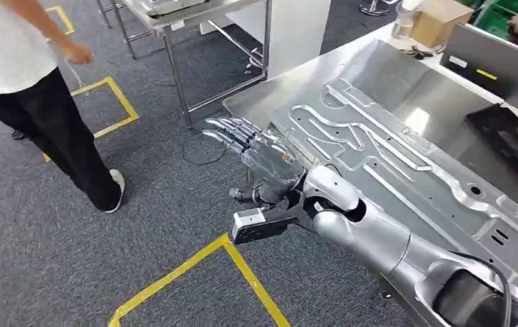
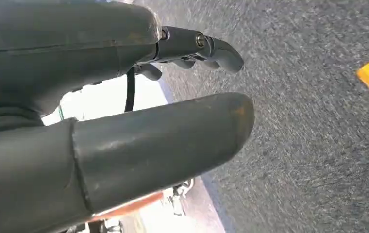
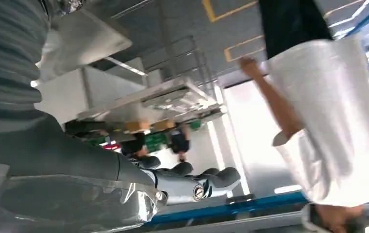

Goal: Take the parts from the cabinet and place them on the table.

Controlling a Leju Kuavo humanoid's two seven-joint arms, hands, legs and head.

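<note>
A large stamped sheet-metal part (image 1: 392,157) lies flat on the steel table (image 1: 256,102) and covers most of it. My right hand (image 1: 256,146) reaches out at the table's near left corner, just past the part's end, with its fingers straight and together and nothing in them. In the right wrist view its dark fingers (image 3: 192,182) point into open air, with shiny clear plastic wrap on the hand itself. In the left wrist view my left hand (image 2: 139,145) hangs above grey carpet, thumb and fingers apart and empty.
A person (image 1: 18,61) in a white shirt and black trousers stands on the carpet to the left, close in the right wrist view (image 3: 328,111). A second steel table (image 1: 195,20) stands behind. Yellow floor tape (image 1: 195,266) runs below my hand. A cardboard box (image 1: 440,20) sits far right.
</note>
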